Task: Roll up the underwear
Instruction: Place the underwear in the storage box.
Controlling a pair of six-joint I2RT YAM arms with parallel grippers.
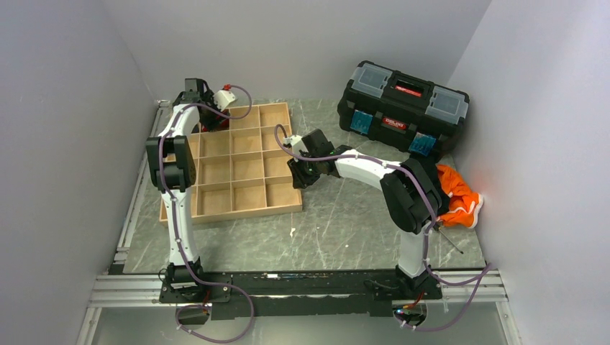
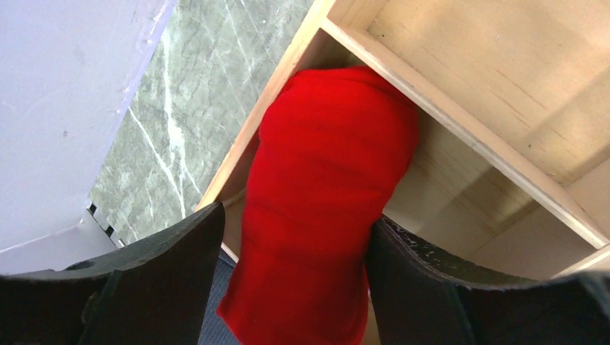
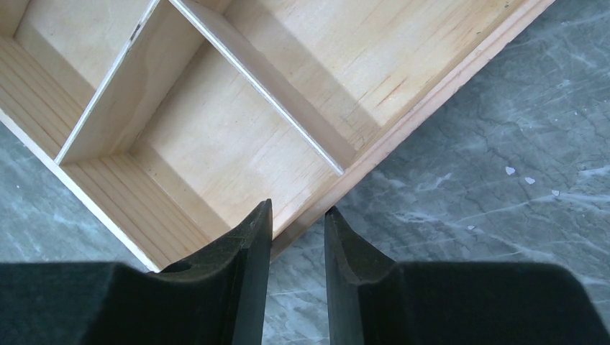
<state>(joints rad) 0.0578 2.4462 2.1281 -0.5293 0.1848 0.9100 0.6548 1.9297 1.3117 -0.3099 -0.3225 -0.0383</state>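
While left gripper (image 2: 295, 215) fingers stand spread either side of the underwear (image 2: 331, 165), that rolled red bundle sits in the wooden tray's (image 1: 230, 213) back-row compartment second from left; right gripper (image 3: 297, 215), narrowly ajar, grips the tray's right rim.

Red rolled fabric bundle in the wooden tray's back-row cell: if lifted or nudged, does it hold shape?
Probably soft and light: the red rolled fabric bundle shows creases and bulges, so it would squash when pinched. Unlikely to roll away: walls of the wooden tray hem it in. May loosen if lifted; nothing visibly ties it.
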